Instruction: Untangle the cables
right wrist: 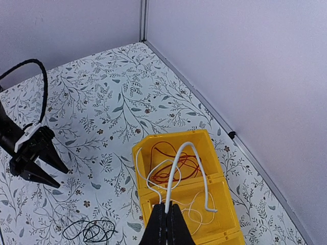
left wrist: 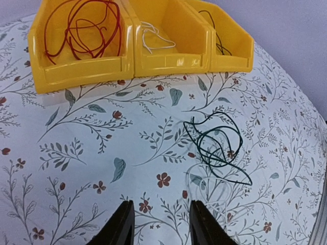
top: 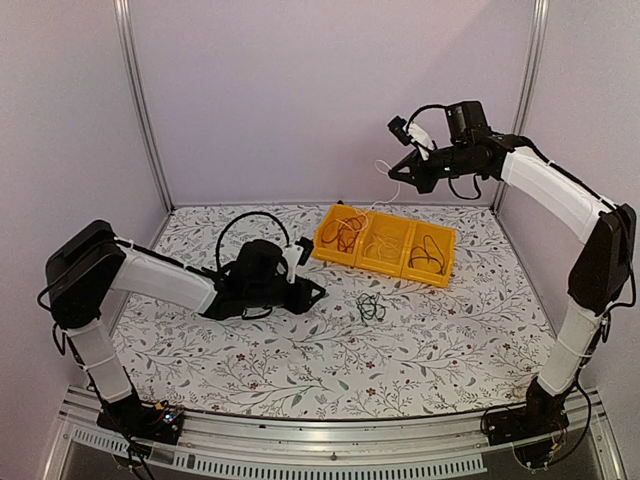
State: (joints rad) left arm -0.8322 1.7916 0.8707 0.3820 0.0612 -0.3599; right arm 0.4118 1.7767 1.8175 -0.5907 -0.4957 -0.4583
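My right gripper (top: 408,168) hangs high above the yellow bins (top: 384,243), shut on a white cable (right wrist: 180,163) that loops down from its fingertips (right wrist: 166,210) over the left bin. A red-brown cable (left wrist: 82,25) lies in the left bin and a black cable (top: 430,255) in the right bin. A dark green cable (left wrist: 219,148) lies coiled on the cloth, with a faint thin white cable (left wrist: 209,189) beside it. My left gripper (left wrist: 159,224) is open and empty, low over the cloth, a little short of the green cable (top: 371,307).
The three yellow bins stand in a row at the back centre of the floral cloth (top: 300,360). Walls with metal posts (top: 140,100) close the back and sides.
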